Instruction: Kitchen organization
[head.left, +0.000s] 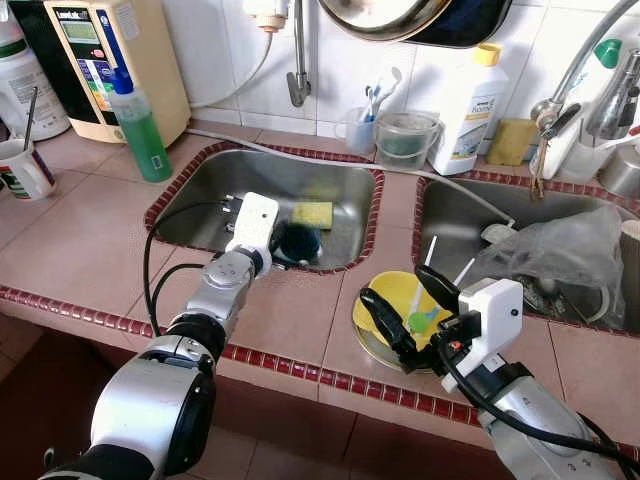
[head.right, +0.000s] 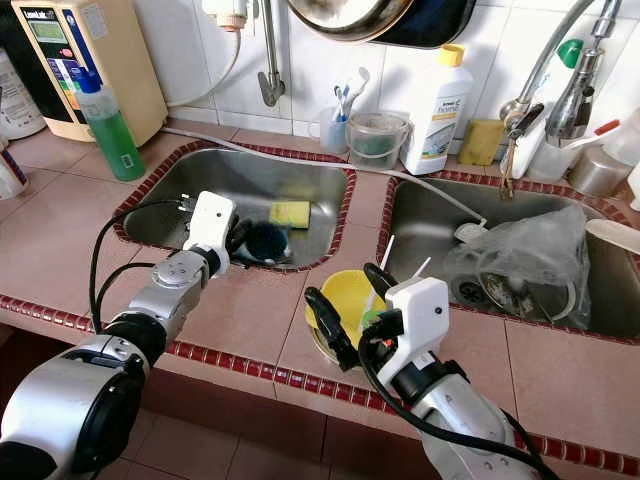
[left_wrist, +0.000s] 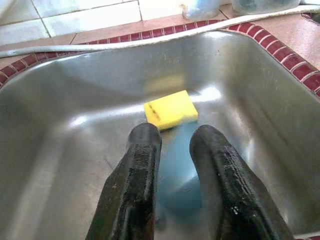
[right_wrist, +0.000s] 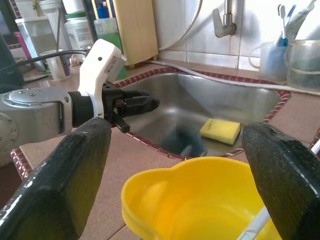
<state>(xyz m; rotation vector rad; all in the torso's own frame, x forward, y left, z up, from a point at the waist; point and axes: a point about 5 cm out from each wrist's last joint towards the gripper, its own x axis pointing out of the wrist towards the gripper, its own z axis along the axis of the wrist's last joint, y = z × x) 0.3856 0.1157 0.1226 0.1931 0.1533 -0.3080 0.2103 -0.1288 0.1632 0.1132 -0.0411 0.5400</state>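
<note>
My left gripper reaches over the left sink, its fingers a little apart. A round dark blue thing shows blurred just beyond the tips, over the sink floor, apart from them in the right wrist view. A yellow sponge lies on the sink floor just past it. My right gripper is held open above the counter between the sinks. Its fingers straddle a yellow bowl. The bowl holds white and green sticks and rests on a metal dish.
A green soap bottle, a beige water unit and a mug stand at the back left. A white bottle and a clear tub line the wall. The right sink holds a plastic bag under a tap.
</note>
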